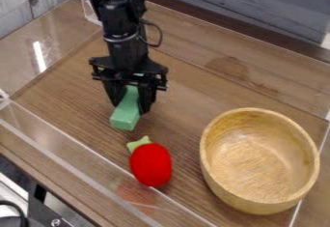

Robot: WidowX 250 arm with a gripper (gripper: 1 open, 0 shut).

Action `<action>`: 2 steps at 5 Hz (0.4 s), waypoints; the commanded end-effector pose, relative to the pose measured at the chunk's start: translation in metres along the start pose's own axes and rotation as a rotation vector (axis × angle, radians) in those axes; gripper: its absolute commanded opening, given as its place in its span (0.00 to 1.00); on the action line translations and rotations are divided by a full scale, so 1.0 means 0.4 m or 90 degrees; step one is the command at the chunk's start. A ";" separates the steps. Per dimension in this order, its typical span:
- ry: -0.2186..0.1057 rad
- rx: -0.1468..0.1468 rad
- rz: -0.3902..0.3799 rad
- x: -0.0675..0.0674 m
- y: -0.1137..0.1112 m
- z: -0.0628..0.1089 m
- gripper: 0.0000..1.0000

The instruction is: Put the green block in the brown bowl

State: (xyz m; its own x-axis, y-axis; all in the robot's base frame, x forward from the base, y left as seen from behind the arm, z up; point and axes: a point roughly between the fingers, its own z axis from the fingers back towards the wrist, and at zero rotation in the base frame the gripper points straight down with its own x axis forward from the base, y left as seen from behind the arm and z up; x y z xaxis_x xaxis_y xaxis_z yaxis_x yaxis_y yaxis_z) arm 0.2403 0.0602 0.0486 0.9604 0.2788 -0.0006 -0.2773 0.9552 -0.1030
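**Green block pinched, hanging nose-down over the wood**

I'm looking at my arm from in front and above now: the hand (129, 97) points straight at the tabletop (77, 71), its two dark fingers (112, 91) closed on the upper end of the green block (126, 112). The block is in my grip, left of centre in the view. Its long axis runs steeply top to bottom, tipped a little, the upper end tucked between the fingers and the lower end aimed down and slightly toward the camera. Whether that lower end touches the wood or hangs just clear of it, I can't tell from this angle.

Just below and to the right of the block, the red strawberry toy (151, 162) lies on the tabletop, green leafy top pointing up toward the block, the two close but apart. The brown bowl (264, 158) sits at the lower right, upright, well apart from the block. A clear low wall (39, 139) rims the near edge of the tabletop.
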 end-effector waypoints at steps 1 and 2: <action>-0.053 -0.006 -0.003 0.018 -0.007 0.062 0.00; -0.059 -0.009 -0.011 -0.002 -0.031 0.062 0.00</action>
State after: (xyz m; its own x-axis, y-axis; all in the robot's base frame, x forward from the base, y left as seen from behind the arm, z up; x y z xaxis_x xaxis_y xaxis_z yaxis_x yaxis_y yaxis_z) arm 0.2374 0.0501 0.0630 0.9610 0.2732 0.0427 -0.2669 0.9568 -0.1154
